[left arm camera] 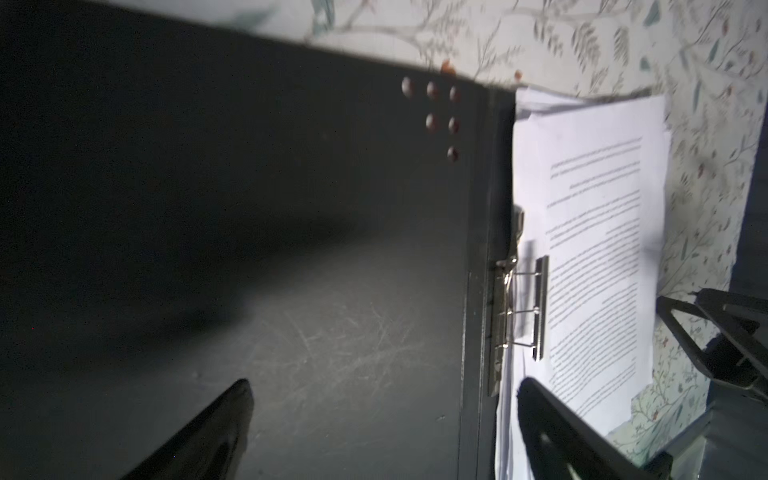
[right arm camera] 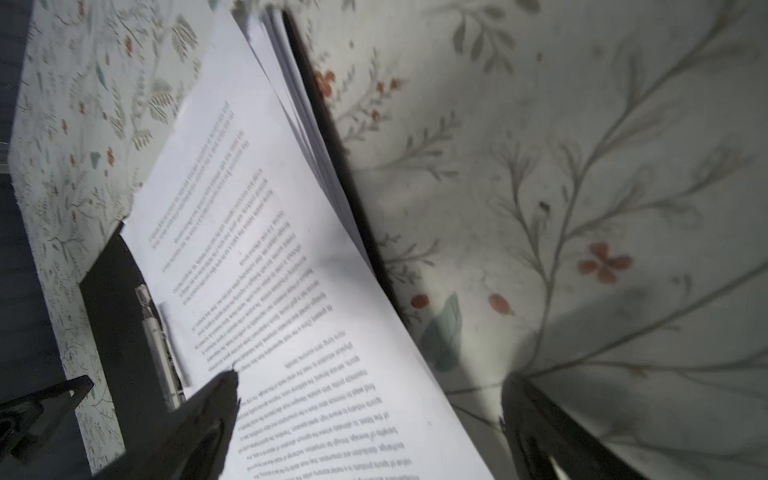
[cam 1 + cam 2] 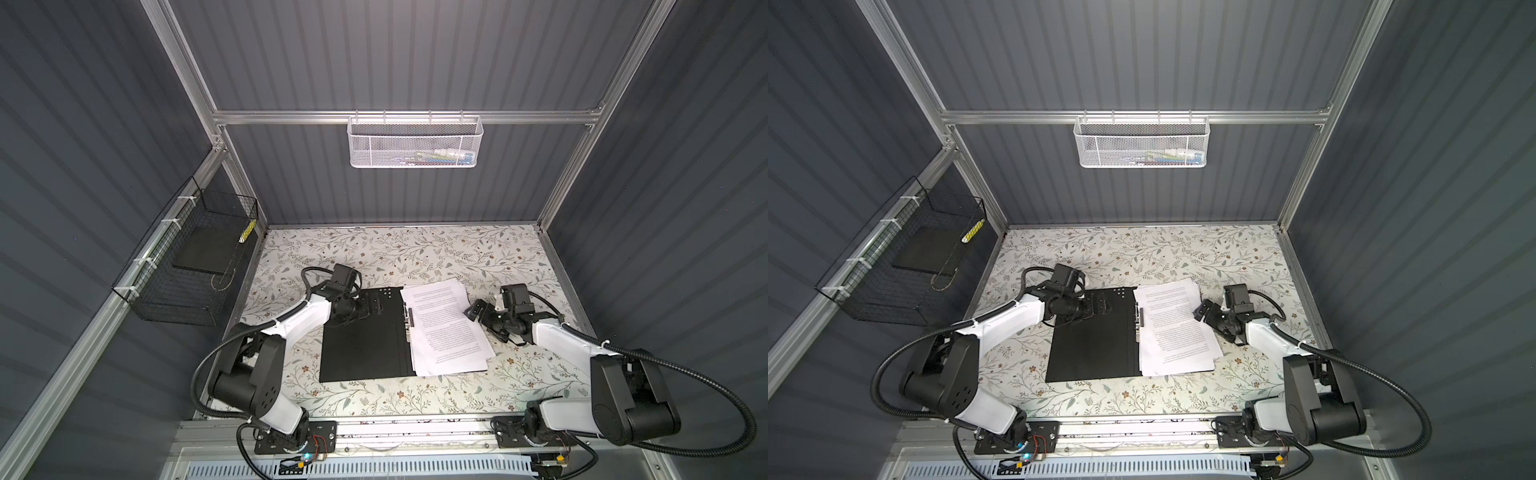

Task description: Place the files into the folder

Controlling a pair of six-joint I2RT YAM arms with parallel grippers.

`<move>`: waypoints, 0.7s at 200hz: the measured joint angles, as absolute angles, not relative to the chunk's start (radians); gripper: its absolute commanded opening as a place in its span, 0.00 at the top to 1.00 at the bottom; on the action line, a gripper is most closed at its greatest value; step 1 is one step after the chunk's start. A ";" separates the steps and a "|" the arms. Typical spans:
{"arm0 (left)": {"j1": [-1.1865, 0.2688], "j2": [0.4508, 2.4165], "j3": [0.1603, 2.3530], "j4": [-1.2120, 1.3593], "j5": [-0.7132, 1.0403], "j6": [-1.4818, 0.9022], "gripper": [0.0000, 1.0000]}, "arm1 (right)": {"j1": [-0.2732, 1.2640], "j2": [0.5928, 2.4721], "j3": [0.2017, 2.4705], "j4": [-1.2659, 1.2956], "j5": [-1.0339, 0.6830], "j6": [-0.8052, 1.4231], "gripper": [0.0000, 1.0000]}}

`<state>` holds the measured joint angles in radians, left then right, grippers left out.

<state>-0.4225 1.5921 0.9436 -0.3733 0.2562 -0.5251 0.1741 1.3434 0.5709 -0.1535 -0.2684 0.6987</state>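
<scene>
Black folder [image 3: 361,345], white files [image 3: 446,328] with black text, pale floral-patterned table [image 3: 457,253]

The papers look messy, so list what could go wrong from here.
1. The files lie fanned and askew on the open folder; closing it could crease stray corners.
2. The open right gripper sits at the sheets' edge; a nudge may shift only the top sheet.
3. Whether the metal clip grips the stack is unclear; sheets may slide.

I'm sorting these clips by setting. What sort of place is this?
Likely a robot test booth: dark grey ribbed wall panels in an aluminium frame, with two black-and-white arms at a floral-covered table.
</scene>
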 measured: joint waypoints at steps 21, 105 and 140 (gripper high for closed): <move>-0.434 1.631 0.943 -0.374 0.264 -0.513 0.00 | 0.200 1.316 0.567 -0.167 -0.269 0.715 0.01; -0.466 1.619 0.877 -0.282 0.240 -0.532 0.00 | 0.263 1.200 0.530 -0.249 -0.239 0.770 0.01; -0.466 1.618 0.867 -0.252 0.237 -0.546 0.00 | 0.304 1.177 0.522 -0.260 -0.235 0.793 0.01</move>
<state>-0.4664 1.6176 0.8673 -0.2520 0.2367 -0.5457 0.3042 1.1770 0.5220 -0.2596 -0.2348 0.7929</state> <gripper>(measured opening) 0.996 0.989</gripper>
